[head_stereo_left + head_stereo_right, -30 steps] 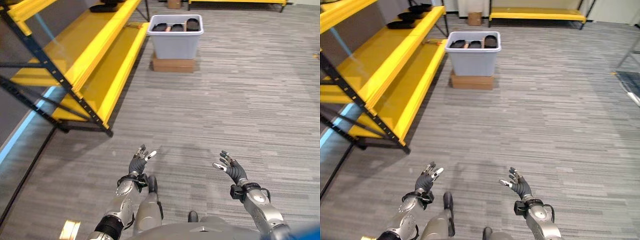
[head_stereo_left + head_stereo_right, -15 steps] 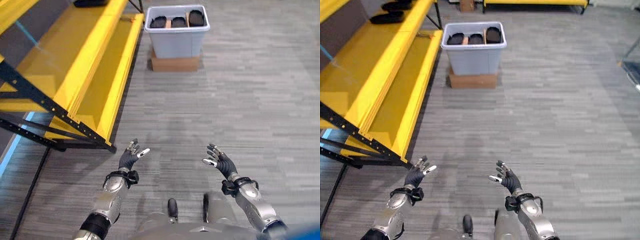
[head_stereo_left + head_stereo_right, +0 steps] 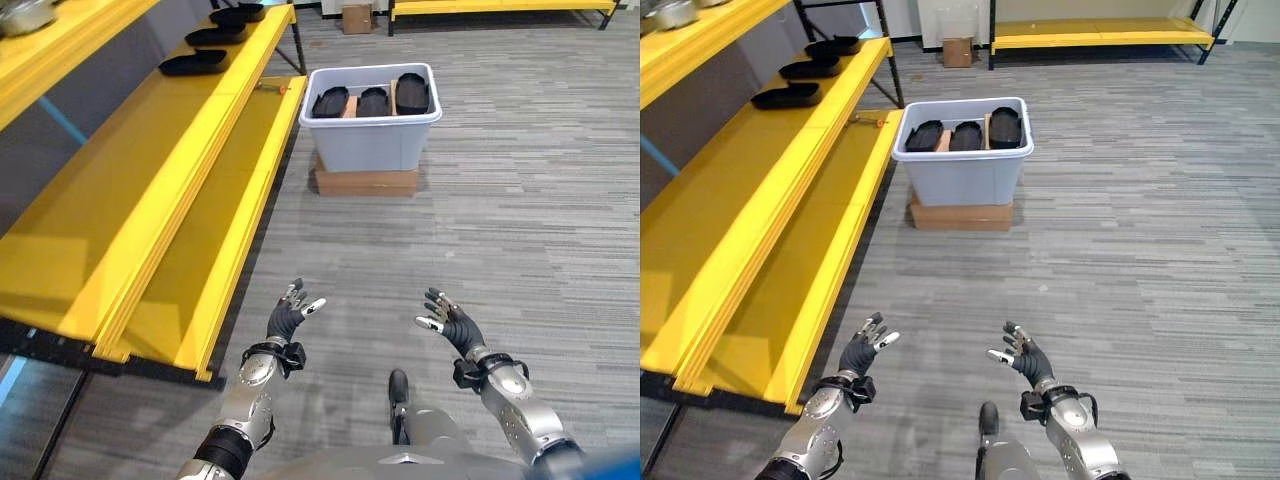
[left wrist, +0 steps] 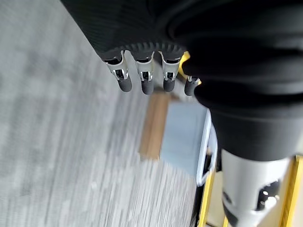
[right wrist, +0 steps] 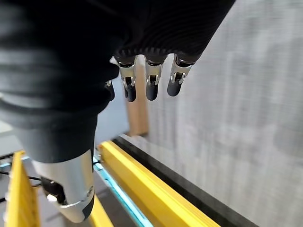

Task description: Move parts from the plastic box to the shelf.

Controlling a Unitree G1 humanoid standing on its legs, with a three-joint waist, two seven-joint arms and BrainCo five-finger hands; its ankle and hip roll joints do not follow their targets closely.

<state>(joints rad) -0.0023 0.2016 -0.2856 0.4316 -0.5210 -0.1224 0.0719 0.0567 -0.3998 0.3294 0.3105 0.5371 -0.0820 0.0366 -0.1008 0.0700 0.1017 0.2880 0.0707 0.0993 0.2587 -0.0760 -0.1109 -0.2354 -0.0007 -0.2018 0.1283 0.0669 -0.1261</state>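
Observation:
A grey plastic box [image 3: 371, 137] stands far ahead on a flat cardboard carton [image 3: 366, 183], with three black parts [image 3: 371, 101] and wooden dividers inside. To the left runs the yellow shelf [image 3: 150, 190]; several black parts [image 3: 192, 63] lie on its upper board at the far end. My left hand [image 3: 288, 318] and right hand [image 3: 451, 325] float low over the grey floor, well short of the box, both open with relaxed fingers [image 4: 144, 80] and holding nothing. The box [image 4: 184, 137] appears past the left hand in its wrist view.
The shelf's front edge and black steel frame [image 3: 60, 350] lie close on my left. A second low yellow shelf [image 3: 1100, 35] and a small cardboard box [image 3: 958, 50] stand at the far wall. Grey carpet floor [image 3: 520, 220] stretches between me and the box.
The whole picture has shifted, so the camera has moved: more of the upper shelf board and far wall now show. Both hands stay open and empty in the same pose.

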